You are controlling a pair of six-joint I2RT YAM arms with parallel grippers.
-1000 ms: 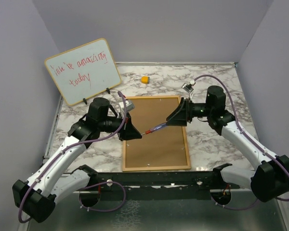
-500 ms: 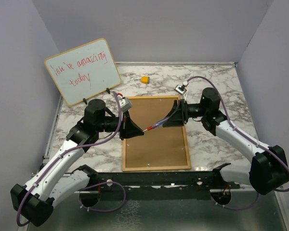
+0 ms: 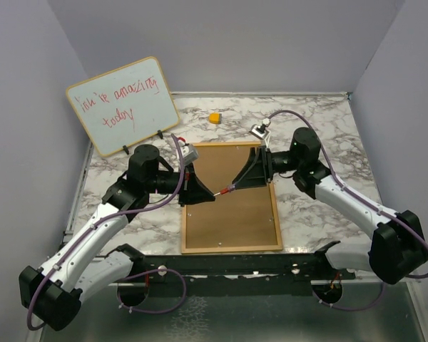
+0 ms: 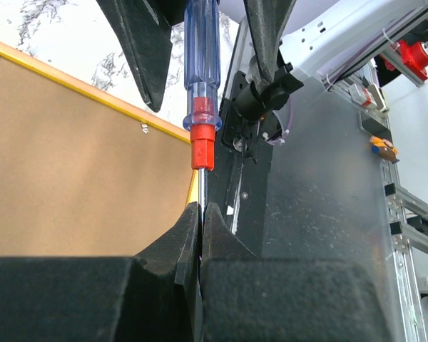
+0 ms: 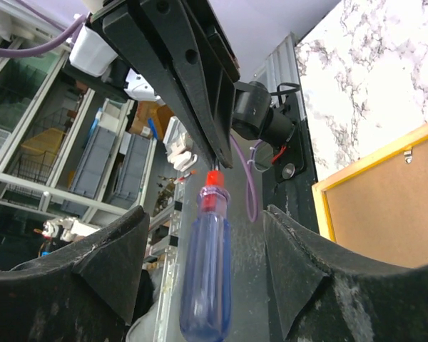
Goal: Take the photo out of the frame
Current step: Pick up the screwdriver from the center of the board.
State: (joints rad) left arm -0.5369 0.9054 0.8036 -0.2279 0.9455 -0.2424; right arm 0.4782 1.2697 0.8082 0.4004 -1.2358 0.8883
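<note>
Yellow-edged cork-backed frame [image 3: 235, 221] unopened.
My left claw [image 4: 200, 214] pinches the blue-handled screwdriver [image 4: 200, 71]; right claw [image 5: 205, 214] wide round its handle.

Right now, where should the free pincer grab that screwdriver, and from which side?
The screwdriver's thick blue handle, approached from its butt end. The left pincer pinches the thin metal shaft, and the right pincer's open fingers straddle the handle.

You have a marble-patterned table [image 3: 321, 128]. The frame [image 3: 232, 221] lies flat on it at centre, brown back up. A whiteboard [image 3: 121, 107] stands propped at the far-left corner. A small orange object [image 3: 214, 117] sits near the far edge, apart from the frame.
</note>
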